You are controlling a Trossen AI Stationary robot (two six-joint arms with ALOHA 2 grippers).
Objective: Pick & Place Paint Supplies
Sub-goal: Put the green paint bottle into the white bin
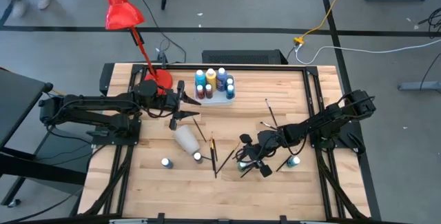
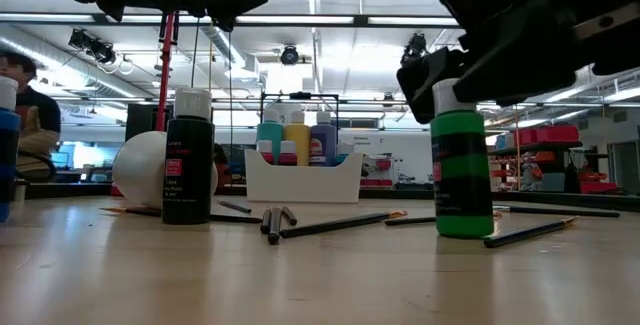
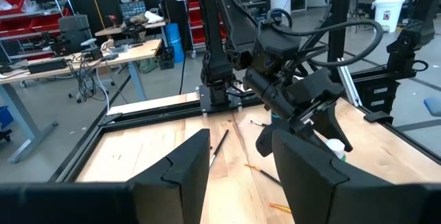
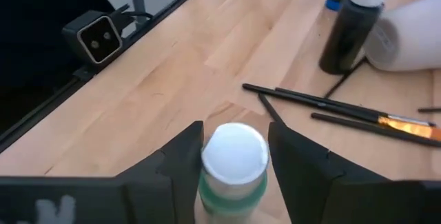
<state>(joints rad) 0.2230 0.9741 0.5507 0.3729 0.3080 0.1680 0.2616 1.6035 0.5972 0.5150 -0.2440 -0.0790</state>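
Right end effector: down at the near right part of the surface, its two dark fingers flanking the white cap of a green paint bottle; the fingers stand just beside the cap, and whether they press on it cannot be told.
Green paint bottle: upright on the wooden surface, white cap up, under the right arm.
Left end effector: raised above the surface near the red desk lamp, fingers apart, grasping nothing.
White caddy: at the far middle of the surface, holding upright bottles with blue, yellow and brown bodies.
Black paint bottle: upright with a white cap, just beside a white cup lying on its side.
Other loose bottles: one near the front left, one right of the right end effector.
Paintbrushes: several thin ones lying flat between the cup and the right end effector, some crossing; another lies farther back.
Background: a person is at the left edge of the low view.
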